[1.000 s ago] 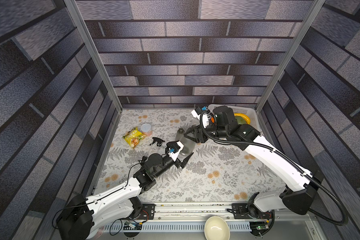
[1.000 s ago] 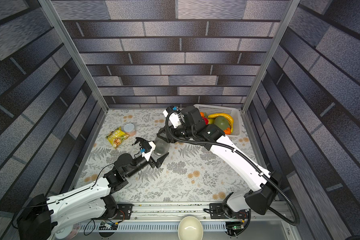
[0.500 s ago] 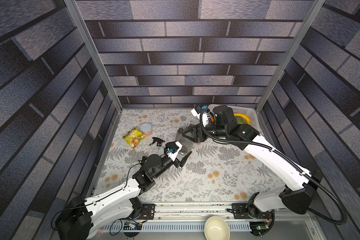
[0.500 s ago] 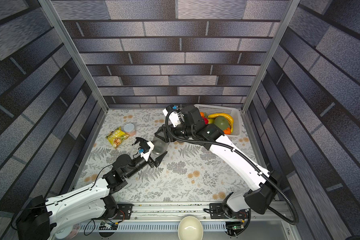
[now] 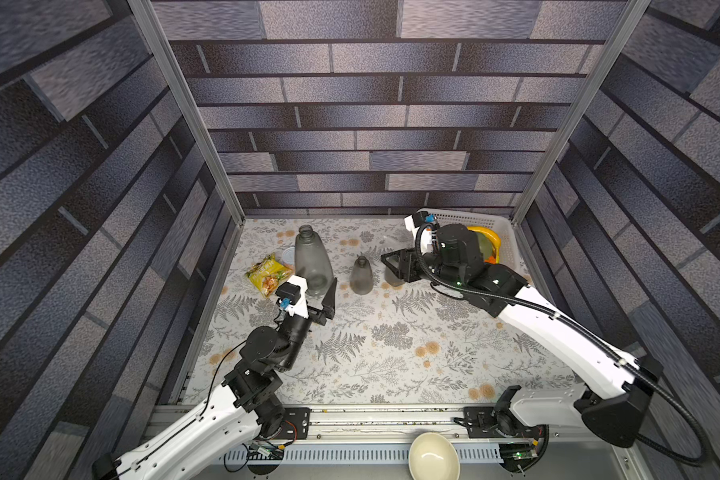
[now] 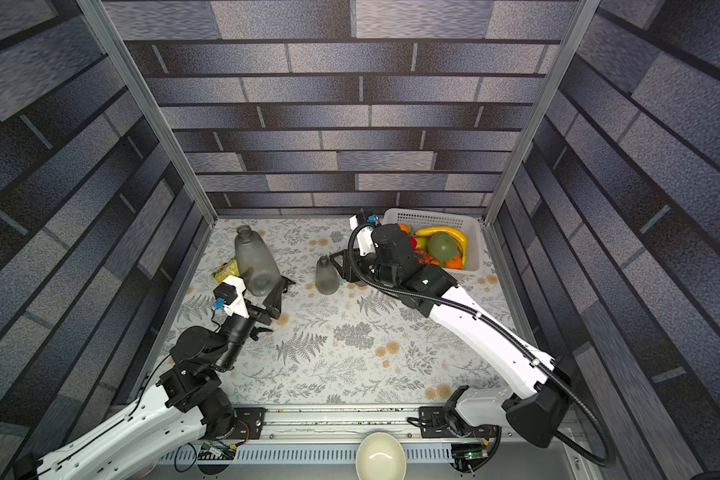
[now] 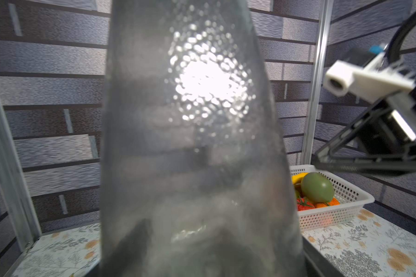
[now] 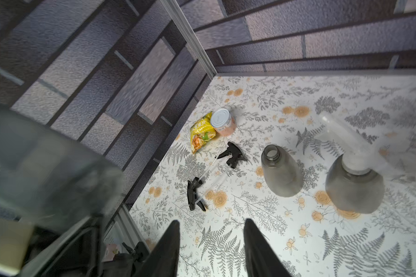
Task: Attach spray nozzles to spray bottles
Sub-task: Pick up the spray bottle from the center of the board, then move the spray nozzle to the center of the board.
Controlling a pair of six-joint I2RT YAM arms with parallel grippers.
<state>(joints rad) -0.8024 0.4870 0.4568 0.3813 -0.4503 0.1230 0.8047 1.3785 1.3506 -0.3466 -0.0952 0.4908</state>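
In both top views your left gripper (image 5: 314,293) was clamped on the lower body of the held spray bottle (image 5: 312,262). It kept the bottle upright near the left wall and, judging by how large the bottle looked, clear of the worktop (image 5: 391,353). The standing open bottle (image 5: 360,276) was toward the back, near the middle. Your right gripper (image 5: 393,268) hung just beside it, in front of the white fruit basket (image 5: 506,232). In the left wrist view the held spray bottle filled the middle of the frame: smoky grey, translucent and cone-shaped, with a dimpled glare on its wall and nothing I could make out inside. In the right wrist view your right gripper's jaws stood apart with nothing between them. Beyond them the capped bottle (image 8: 353,189) carried the translucent white nozzle (image 8: 339,134) on its neck, though you could not tell whether it was screwed tight. The standing open bottle was next to it, its threaded neck bare. The two black nozzles (image 8: 233,156) lay on their sides with their thin dip tubes on the worktop, between that bottle and the snack packet (image 8: 202,132) and can (image 8: 222,122). By my reading, you had one bottle of three fitted and two black nozzles left to attach.
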